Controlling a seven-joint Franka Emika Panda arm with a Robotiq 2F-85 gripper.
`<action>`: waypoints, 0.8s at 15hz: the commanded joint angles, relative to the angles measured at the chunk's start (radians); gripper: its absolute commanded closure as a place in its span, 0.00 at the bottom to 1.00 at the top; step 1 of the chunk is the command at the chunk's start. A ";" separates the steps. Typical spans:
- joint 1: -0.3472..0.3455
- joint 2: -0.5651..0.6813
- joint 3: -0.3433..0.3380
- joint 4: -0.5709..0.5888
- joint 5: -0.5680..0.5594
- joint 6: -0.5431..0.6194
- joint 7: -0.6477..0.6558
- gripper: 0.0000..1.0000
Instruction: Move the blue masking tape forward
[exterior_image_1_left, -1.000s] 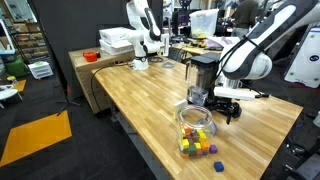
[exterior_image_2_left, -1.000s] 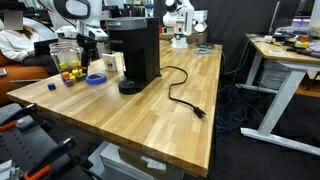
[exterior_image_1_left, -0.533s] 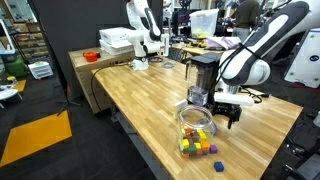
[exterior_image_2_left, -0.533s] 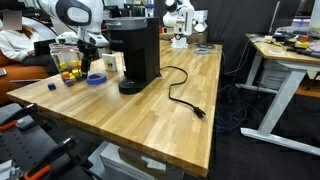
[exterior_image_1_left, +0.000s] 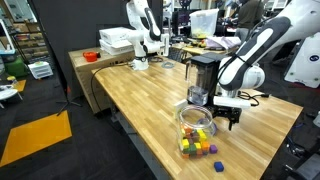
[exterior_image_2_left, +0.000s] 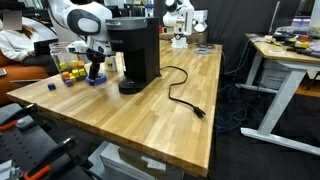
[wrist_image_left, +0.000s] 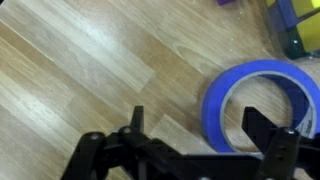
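The blue masking tape (wrist_image_left: 214, 104) is a flat blue ring lying on the wooden table (exterior_image_2_left: 150, 125). In the wrist view my gripper (wrist_image_left: 200, 130) is open just above it. One finger is left of the ring's wall and the other is over its open centre. In an exterior view the gripper (exterior_image_2_left: 95, 70) is low over the tape (exterior_image_2_left: 101, 81), beside the black coffee machine (exterior_image_2_left: 135, 50). In the exterior view from the opposite side the tape shows faintly through the clear jar.
A clear jar of coloured cubes (exterior_image_1_left: 195, 125) stands close to the tape, with loose cubes (exterior_image_1_left: 200, 148) on the table in front of it. The machine's black cable (exterior_image_2_left: 180, 90) trails across the table. The table edge (exterior_image_1_left: 270, 150) is near the gripper.
The arm has come down beside the coffee machine. The gripper is now low over the tape. The tape has not moved.
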 joint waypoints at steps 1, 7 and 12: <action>0.017 0.022 -0.020 0.031 -0.017 -0.006 0.020 0.00; 0.017 0.030 -0.019 0.053 -0.017 -0.014 0.015 0.33; 0.012 0.031 -0.018 0.054 -0.012 -0.014 0.011 0.69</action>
